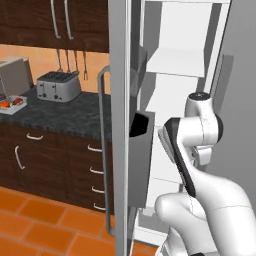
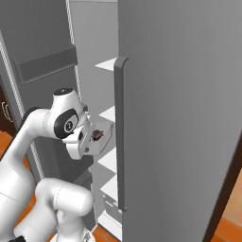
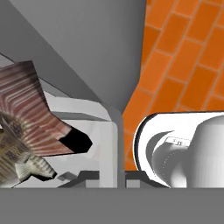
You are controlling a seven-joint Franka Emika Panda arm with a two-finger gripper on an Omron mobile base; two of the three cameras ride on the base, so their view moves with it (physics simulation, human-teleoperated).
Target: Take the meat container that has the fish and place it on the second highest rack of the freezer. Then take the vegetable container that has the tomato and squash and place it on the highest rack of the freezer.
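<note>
Fingers [image 3: 111,181] appear at the bottom edge of the hand view as small dark tips either side of a thin grey upright wall; whether they pinch that wall cannot be told. That wall belongs to the meat container [image 3: 94,114], pale and translucent, lying up and to the left of the fingers. Inside it, the fish [image 3: 26,118], striped brown and cream, lies left of the fingers, its fin fanned upward. Orange floor tiles [image 3: 183,57] show up and to the right of the fingers, beyond a grey freezer panel.

Right base view: the arm's hand [image 2: 80,139] is level with a middle freezer shelf [image 2: 109,113], in front of the open compartment. The meat container [image 2: 101,137] sits directly against the hand, on its far side, with the dark fish [image 2: 98,135] visible within. The grey freezer door [image 2: 179,118] stands just to the right of the container.

Left base view: the arm bends in front of the freezer interior, beside the open door. A toaster [image 1: 58,86] stands on the dark tabletop [image 1: 65,115] well left of the freezer, with a second container [image 1: 11,104] at the tabletop's left end.
</note>
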